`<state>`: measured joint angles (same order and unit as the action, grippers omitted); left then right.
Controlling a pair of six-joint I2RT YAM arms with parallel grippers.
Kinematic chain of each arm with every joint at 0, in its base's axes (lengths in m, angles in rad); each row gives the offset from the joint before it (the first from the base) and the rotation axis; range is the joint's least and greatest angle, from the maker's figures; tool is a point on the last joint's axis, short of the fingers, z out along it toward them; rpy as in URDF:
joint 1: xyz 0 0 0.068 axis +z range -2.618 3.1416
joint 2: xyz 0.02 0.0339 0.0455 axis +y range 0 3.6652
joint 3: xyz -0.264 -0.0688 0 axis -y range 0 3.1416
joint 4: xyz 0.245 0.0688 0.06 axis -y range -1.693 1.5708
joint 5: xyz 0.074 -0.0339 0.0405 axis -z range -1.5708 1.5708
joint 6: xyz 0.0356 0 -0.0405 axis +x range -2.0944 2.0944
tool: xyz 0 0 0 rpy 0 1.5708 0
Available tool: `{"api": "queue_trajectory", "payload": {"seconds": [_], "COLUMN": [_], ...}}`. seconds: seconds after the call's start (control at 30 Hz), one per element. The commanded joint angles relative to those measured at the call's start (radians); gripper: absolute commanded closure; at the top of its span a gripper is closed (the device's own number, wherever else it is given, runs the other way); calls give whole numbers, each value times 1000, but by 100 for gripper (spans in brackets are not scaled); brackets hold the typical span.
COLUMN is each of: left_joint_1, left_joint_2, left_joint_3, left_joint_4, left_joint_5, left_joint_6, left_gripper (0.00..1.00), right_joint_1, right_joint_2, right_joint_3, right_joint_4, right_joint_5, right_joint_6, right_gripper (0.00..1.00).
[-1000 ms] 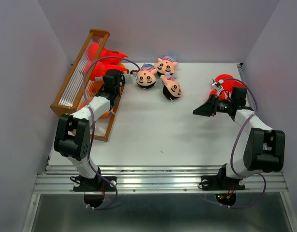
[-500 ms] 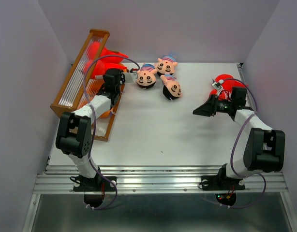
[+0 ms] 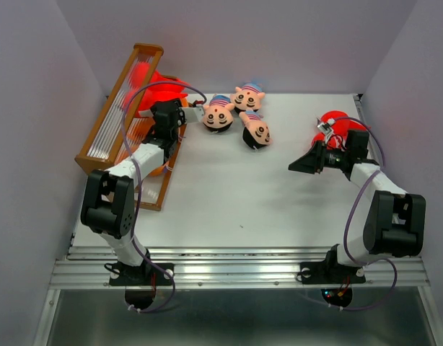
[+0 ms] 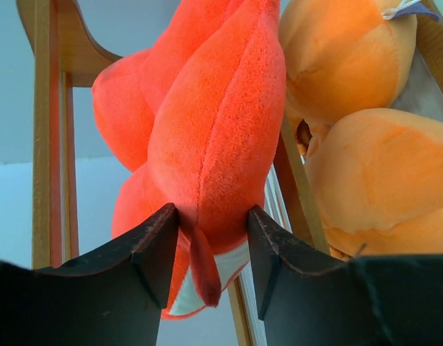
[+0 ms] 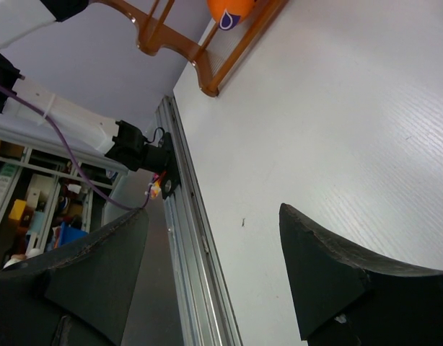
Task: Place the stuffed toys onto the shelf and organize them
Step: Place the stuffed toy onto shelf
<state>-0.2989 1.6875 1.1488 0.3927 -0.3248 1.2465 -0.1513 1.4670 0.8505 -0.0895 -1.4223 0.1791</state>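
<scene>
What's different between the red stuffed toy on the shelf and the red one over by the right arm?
The shelf toy rests on the shelf beside orange toys; the table toy lies alone on the table. The shelf toy sits between the left gripper's parted fingers; the table toy lies behind the open right gripper, not held. Both are bright red plush.

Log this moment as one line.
left gripper: jaws open around tail of red toy at shelf | right gripper: jaws open, empty | doll heads: three on table
</scene>
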Motion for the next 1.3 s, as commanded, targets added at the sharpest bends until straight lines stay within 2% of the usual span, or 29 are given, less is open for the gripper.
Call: {"api": "queue_trajectory", "payload": {"seconds": [0.0,0.47,0.97,1.1,1.27], "left_joint_1": [6,-29,-68,-80,-80], "left_joint_2": [-94,-167,-244,-287,-321], "left_joint_3": [-20,-55,-63,-38,72], "left_joint_4": [63,43,-9,-51,-181], "left_joint_5": [-5,16,39,52,82], "left_joint_6": [-47,-145,-275,-389,-680], "left_gripper": [47,36,36,35,31], "right_joint_1": [-16,-25,-25,-25,-34], "right_joint_2": [-7,-16,-27,-30,-33], "right_joint_3": [4,4,4,4,2], "right_joint_4": [39,39,39,39,39], "right_joint_5": [-24,-29,-38,-41,-43], "right_joint_6": [-17,-15,-15,-13,-13], "right_gripper": [22,21,21,21,22]}}
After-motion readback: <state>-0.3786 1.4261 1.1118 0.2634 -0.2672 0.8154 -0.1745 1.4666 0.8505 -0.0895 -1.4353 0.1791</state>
